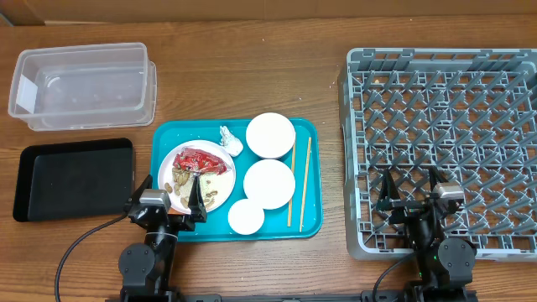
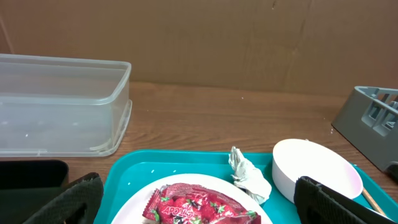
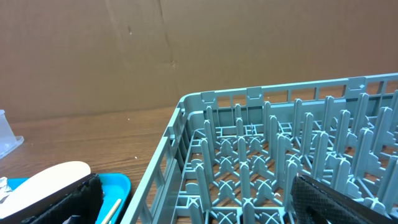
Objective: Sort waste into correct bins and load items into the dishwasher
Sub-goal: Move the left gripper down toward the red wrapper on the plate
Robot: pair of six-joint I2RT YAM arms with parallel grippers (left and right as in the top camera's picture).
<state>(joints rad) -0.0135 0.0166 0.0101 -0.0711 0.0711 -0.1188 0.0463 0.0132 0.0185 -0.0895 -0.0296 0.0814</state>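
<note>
A teal tray [image 1: 306,220] holds a white plate [image 1: 222,179] with a red wrapper [image 1: 204,159] and peanut shells [image 1: 179,180], a tissue ball [image 1: 231,140], two bowls [image 1: 270,135] [image 1: 268,184], a cup [image 1: 246,216] and chopsticks [image 1: 299,180]. Rice and carrot are too small to tell. My left gripper [image 1: 165,204] is open and empty at the plate's near edge, with the wrapper [image 2: 205,208] just beyond its fingers [image 2: 202,202]. My right gripper [image 1: 410,189] is open and empty over the near left part of the grey rack [image 1: 445,101], whose pegs [image 3: 261,155] show between its fingers [image 3: 202,205].
The clear tub [image 1: 84,84] stands at the far left, with the black tray [image 1: 74,178] in front of it. The tub [image 2: 62,106], tissue [image 2: 249,177] and far bowl [image 2: 314,174] show in the left wrist view. A brown cardboard wall stands behind the table.
</note>
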